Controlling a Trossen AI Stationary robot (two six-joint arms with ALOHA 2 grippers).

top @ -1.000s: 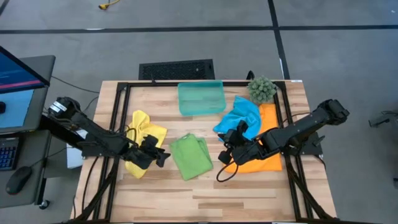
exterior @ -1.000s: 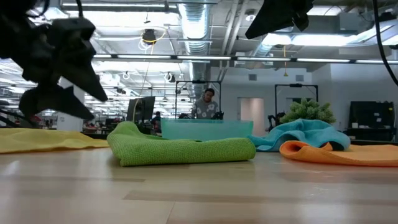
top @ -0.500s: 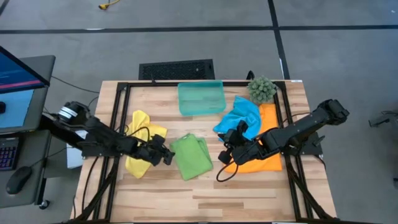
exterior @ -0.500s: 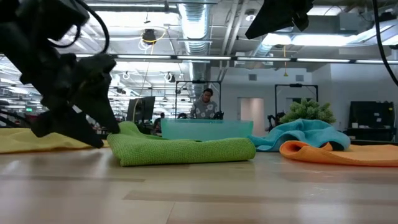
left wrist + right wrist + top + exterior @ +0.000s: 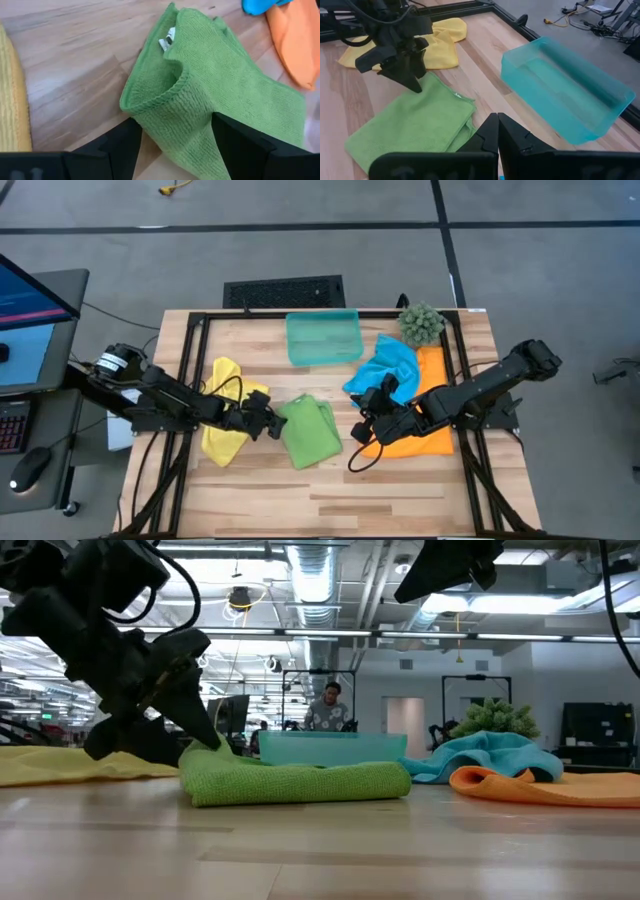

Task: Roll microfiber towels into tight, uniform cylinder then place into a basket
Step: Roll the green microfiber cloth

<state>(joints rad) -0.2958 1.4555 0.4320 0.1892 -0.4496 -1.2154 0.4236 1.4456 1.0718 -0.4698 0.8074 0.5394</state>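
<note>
The green towel point(image 5: 308, 430) lies folded flat on the table's middle. My left gripper point(image 5: 174, 120) is open at its left end, one finger on each side of the raised folded edge point(image 5: 165, 95). The yellow towel point(image 5: 225, 395) lies crumpled under the left arm. The blue towel point(image 5: 385, 365) rests partly on the orange towel point(image 5: 425, 410) at the right. My right gripper point(image 5: 365, 430) is shut and hangs over the table between the green and orange towels, holding nothing. The teal basket point(image 5: 323, 338) stands at the far middle. My left gripper comes at the green towel's left end point(image 5: 205, 755) slanting down from the table's left. Its open fingers point(image 5: 240, 145) straddle the folded edge, several layers thick. I cannot tell whether they touch the cloth. The towel lies flat on the table.
A spiky green plant ball point(image 5: 421, 323) sits at the far right corner. A black frame point(image 5: 190, 330) runs along the table's edges. Bare wood lies along the near edge point(image 5: 330, 500). A person stands far off in the room behind the basket point(image 5: 330, 705).
My left gripper has moved toward the table's right edge and downward, from over the yellow towel to the green towel's left end, staying open. The green towel's left end has moved a little to the right; the other towels have not moved.
</note>
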